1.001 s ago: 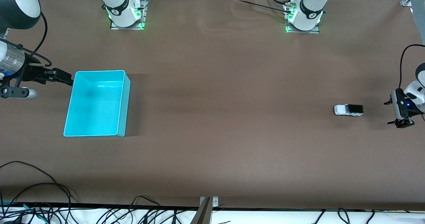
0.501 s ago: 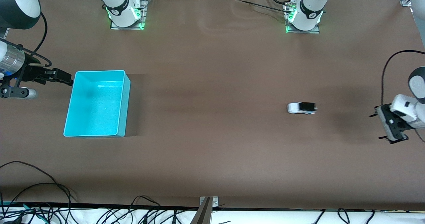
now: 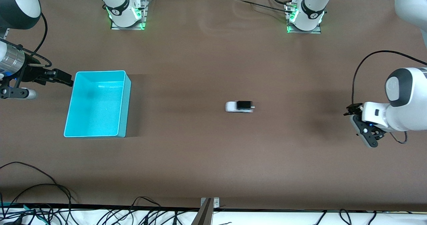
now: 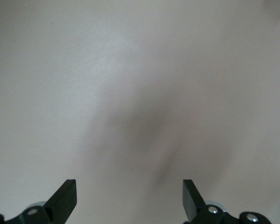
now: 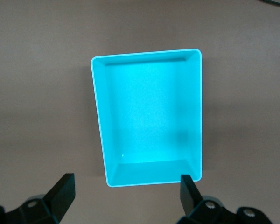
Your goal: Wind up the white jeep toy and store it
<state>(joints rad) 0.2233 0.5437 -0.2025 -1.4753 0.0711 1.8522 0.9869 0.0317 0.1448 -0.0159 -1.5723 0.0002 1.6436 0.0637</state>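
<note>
The white jeep toy [image 3: 239,106], with its black rear section, stands alone on the brown table near the middle, between the two grippers. The turquoise bin [image 3: 126,108] is empty and sits toward the right arm's end of the table. My left gripper [image 3: 359,126] is open and empty over bare table at the left arm's end, well away from the jeep. The left wrist view shows only its open fingertips [image 4: 65,196] and bare table. My right gripper [image 3: 65,78] is open and empty beside the bin. The right wrist view shows the bin [image 5: 144,52] past that gripper [image 5: 126,193].
Both arm bases [image 3: 124,9] [image 3: 305,13] stand along the table's edge farthest from the front camera. Cables [image 3: 40,198] lie along the edge nearest the camera.
The jeep has rolled across the table from the left arm's end toward the bin. The left gripper has swung toward the middle and turned. The right arm has not moved.
</note>
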